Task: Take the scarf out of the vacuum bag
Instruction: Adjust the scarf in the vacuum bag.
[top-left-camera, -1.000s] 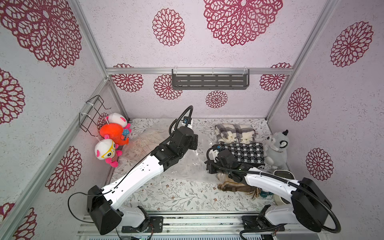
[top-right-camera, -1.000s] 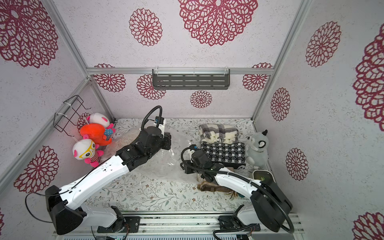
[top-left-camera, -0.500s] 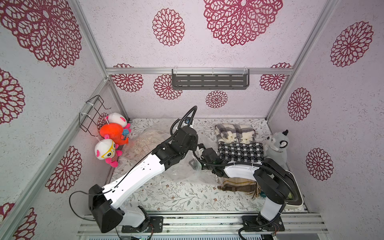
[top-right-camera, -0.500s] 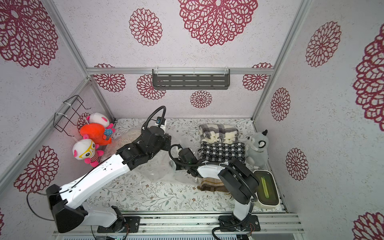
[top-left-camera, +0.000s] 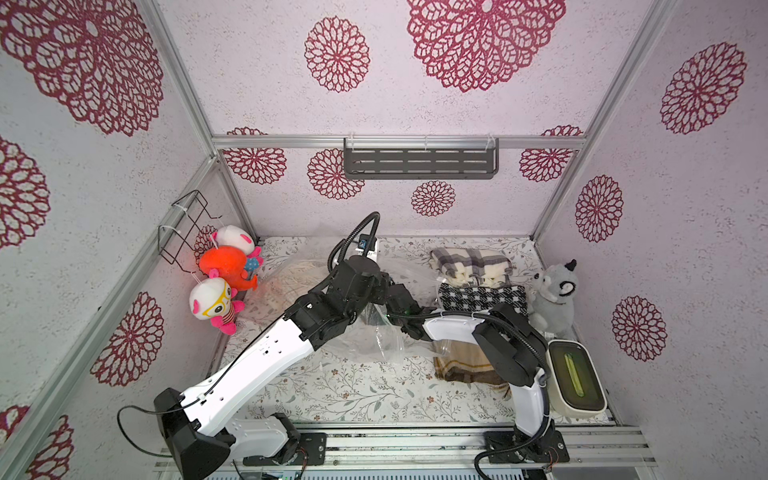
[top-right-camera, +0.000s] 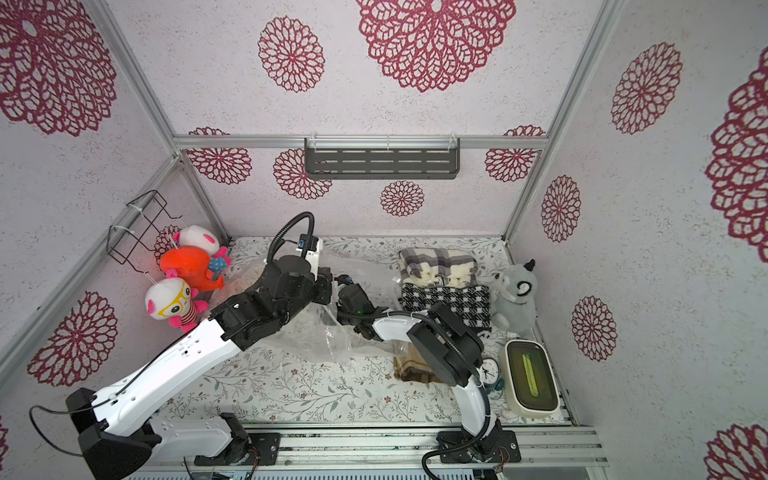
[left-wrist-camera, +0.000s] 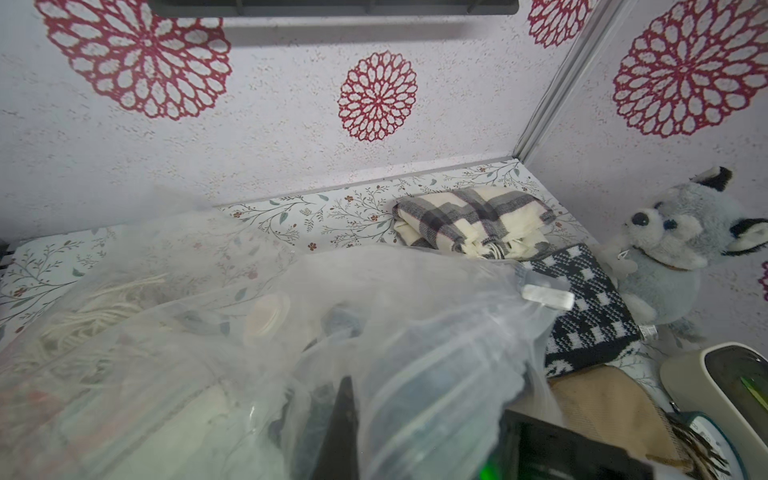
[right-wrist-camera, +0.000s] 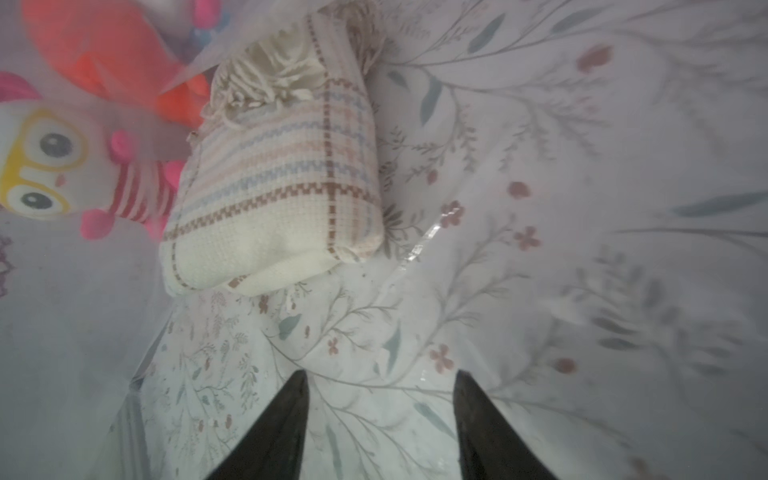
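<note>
The vacuum bag (top-left-camera: 376, 345) lies crumpled on the middle of the desk (top-left-camera: 332, 390), and one part of it is lifted. The left pincer (left-wrist-camera: 345, 388) is pressed together and pinches a fold of the bag's plastic. The right pincer (right-wrist-camera: 381, 374) is inside the bag, with its fingers spread and nothing between them. The scarf (right-wrist-camera: 274, 187), cream with brown and blue lines, lies folded deeper in the bag. It is ahead of this pincer and apart from it, near the plush toys (top-left-camera: 226, 270).
</note>
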